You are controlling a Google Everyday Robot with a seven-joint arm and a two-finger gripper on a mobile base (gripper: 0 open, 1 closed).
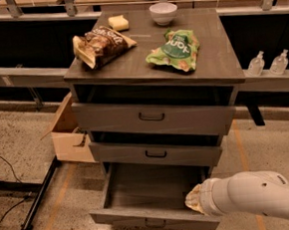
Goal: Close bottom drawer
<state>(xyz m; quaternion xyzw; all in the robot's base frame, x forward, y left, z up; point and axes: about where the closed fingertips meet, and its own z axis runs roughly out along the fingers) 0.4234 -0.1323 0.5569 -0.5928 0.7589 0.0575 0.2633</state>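
The bottom drawer (140,192) of the grey wood cabinet stands pulled far out, its plain grey box empty and its small dark handle (154,223) low on the front. My white arm (256,195) reaches in from the lower right. Its end, the gripper (193,199), sits over the drawer's right front corner, with the fingers visible at its front end. The middle drawer (156,154) and the top drawer (152,117) above are each slightly out.
On the cabinet top lie a brown chip bag (99,44), a green chip bag (175,49), a white bowl (163,13) and a yellow sponge (119,23). A cardboard box (68,133) sits to the left. A black stand leg (40,197) and cables cross the floor at left.
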